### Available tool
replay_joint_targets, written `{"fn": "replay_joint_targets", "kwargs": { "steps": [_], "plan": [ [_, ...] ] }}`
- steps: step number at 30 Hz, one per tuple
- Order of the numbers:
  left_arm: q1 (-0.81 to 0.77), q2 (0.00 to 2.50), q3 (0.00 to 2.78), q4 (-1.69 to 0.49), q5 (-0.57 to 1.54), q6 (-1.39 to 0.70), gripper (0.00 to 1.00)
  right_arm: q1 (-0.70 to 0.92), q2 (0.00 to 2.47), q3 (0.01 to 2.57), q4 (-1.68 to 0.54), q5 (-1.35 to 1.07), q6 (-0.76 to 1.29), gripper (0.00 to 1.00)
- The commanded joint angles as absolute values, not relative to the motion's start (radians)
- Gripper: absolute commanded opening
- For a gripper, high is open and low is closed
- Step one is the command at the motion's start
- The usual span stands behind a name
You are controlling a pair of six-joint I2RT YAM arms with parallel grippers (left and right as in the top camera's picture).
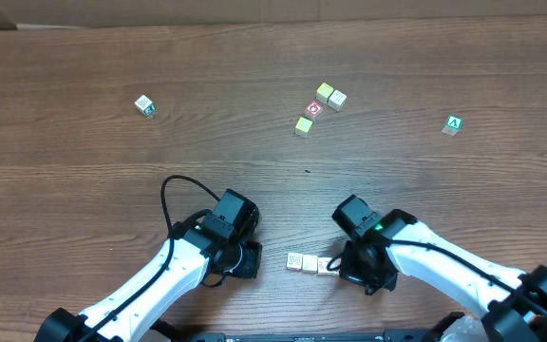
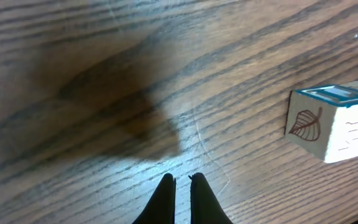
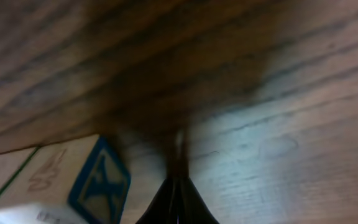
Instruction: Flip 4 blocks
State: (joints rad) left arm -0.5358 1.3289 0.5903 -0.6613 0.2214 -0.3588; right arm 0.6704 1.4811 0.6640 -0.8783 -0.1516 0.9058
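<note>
- Where the tabletop [image 1: 65, 199] runs toward its front edge, the left gripper [image 1: 251, 261] points down at dark, streaky wood grain. Its black tapered fingers [image 2: 166, 196] are drawn together with nothing between them.
- Along the same front edge, right of centre, the right gripper [image 1: 343, 268] is likewise closed and empty. In its wrist view the fingertips [image 3: 169, 199] meet in one sharp black point just above the wood.
- Between the two grippers lies a short row of blocks [image 1: 302, 263], small pale-wood cubes touching side by side (three show plainly from above, the third against the right gripper).
- The left wrist view shows a leaf-printed block [image 2: 319, 127] with crisp square edges. It has a brown leaf outline on one cream face and a blue-bordered top, and it stands apart from the fingers.
- The right wrist view shows a blurred blue-lettered block [image 3: 98, 186] just beside the fingertips, with a pale neighbour pressed against its far side.
- Beyond the middle of the tabletop sits a loose cluster. A yellow-green cube [image 1: 324, 92] touches a cream cube [image 1: 337, 99], a red-ring cube [image 1: 313, 109] lies just beside them, and a yellowish cube [image 1: 303, 125] is a little nearer.
- Toward the far left corner sits a white cube with green marks [image 1: 144, 105].
- Toward the right edge rests a green-faced cube [image 1: 453, 124], well apart from everything else.
</note>
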Motion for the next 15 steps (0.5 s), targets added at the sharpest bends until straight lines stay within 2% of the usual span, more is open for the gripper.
{"fn": "replay_joint_targets", "kwargs": {
  "steps": [1,9,15],
  "plan": [
    [-0.530,1.335,0.609,-0.653,0.229,-0.309,0.04,0.678,1.515,0.658,-0.838,-0.131,0.911,0.04],
    [-0.530,1.335,0.609,-0.643,0.229,-0.244,0.04,0.678,1.515,0.658,-0.757,-0.106,0.791,0.04],
    [-0.530,1.335,0.609,-0.635,0.229,-0.229,0.04,0.678,1.515,0.658,-0.747,-0.105,0.776,0.04]
  ]
}}
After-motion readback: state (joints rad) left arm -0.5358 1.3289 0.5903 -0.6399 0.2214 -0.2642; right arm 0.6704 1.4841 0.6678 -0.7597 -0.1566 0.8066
